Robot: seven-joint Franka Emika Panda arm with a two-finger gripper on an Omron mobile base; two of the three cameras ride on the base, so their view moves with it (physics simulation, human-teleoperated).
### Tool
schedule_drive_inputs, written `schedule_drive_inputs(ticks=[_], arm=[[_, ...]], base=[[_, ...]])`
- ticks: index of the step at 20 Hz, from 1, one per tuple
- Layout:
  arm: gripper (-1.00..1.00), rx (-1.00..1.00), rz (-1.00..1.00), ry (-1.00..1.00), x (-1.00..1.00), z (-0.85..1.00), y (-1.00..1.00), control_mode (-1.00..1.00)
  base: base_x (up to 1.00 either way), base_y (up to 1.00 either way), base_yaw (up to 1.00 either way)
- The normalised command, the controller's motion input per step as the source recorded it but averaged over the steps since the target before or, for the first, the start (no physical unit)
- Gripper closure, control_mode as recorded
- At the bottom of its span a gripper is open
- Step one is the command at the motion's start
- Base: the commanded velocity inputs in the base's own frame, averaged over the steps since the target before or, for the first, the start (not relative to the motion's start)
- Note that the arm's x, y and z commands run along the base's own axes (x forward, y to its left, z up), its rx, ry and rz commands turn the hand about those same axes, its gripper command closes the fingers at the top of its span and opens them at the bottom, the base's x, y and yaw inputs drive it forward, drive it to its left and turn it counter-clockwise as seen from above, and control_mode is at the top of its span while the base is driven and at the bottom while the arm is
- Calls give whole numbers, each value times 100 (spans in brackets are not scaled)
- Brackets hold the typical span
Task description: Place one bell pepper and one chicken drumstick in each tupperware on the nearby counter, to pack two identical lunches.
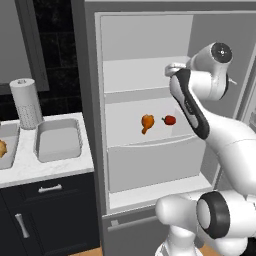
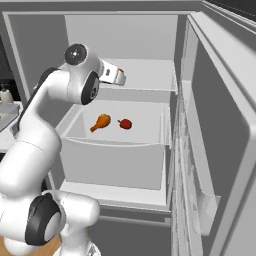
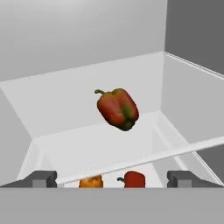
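A red-green bell pepper (image 3: pixel 117 108) lies on the fridge's upper shelf, just ahead of my gripper (image 3: pixel 112 179). The gripper is open, its fingertips (image 3: pixel 43 178) set wide apart with nothing between them. From the base, the gripper (image 1: pixel 172 70) (image 2: pixel 116 75) is reaching in at upper-shelf height. On the shelf below lie a chicken drumstick (image 1: pixel 147 122) (image 2: pixel 101 121) and a second, red bell pepper (image 1: pixel 170 120) (image 2: pixel 125 124), side by side. An empty grey tupperware (image 1: pixel 58 140) stands on the marble counter (image 1: pixel 30 170). A second tupperware (image 1: pixel 7 145) at the left edge holds something orange-brown.
A paper towel roll (image 1: pixel 26 102) stands at the back of the counter. The open fridge door (image 2: pixel 215 125) stands close on the right. A white drawer (image 2: pixel 115 162) sits under the lower shelf. The upper shelf's front rim (image 3: pixel 144 159) crosses just before the fingertips.
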Motion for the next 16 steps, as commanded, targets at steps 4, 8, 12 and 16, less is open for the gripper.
schedule_drive_inputs(ticks=[4,8,12,16], arm=[[-100,0,2,2,45,-1,-6,-100],[-100,0,1,3,50,-1,-6,-100],[-100,0,1,4,52,-9,-8,-100],[-100,0,0,5,53,-21,-14,-100]], base=[[0,0,0],[0,0,0],[0,0,0],[0,0,0]])
